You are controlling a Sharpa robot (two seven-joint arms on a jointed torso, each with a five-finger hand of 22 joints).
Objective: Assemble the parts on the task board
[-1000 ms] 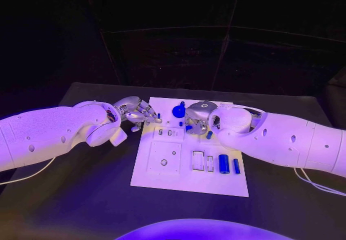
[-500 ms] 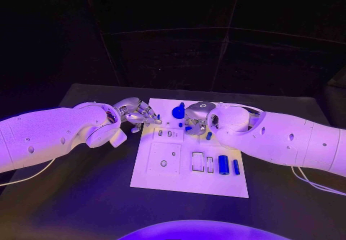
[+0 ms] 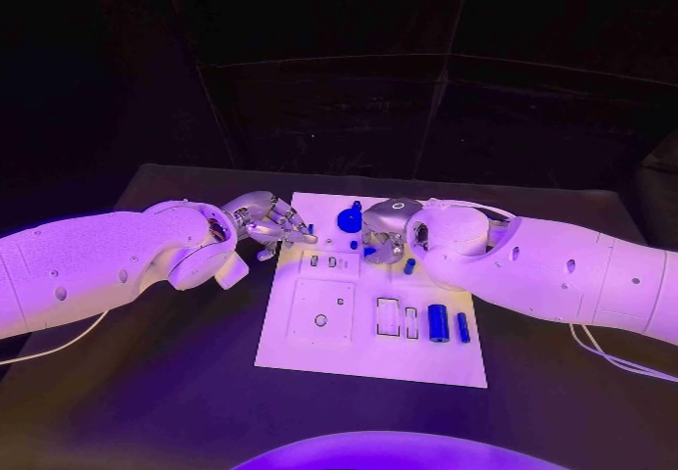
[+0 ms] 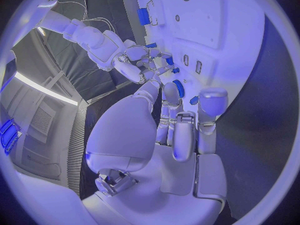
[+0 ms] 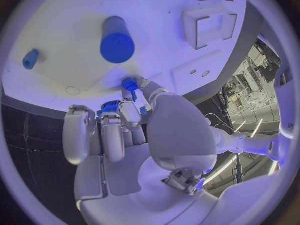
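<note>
White task board [image 3: 370, 338] lies beneath both hands. Left hand [image 3: 271, 226] hovers at its far left corner, fingers apart and holding nothing. Right hand [image 3: 386, 233] pinches a small blue part [image 5: 129, 83] against the board, just beside an upright blue cylinder [image 5: 117, 40].

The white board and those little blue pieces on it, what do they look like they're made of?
The task board looks like matte white plastic: a flat, even surface with crisp cut-out pockets and no glare. The blue parts, such as the cylinder lying on it, look like smooth moulded or printed plastic in one solid colour, though painted metal can't be ruled out.
</note>
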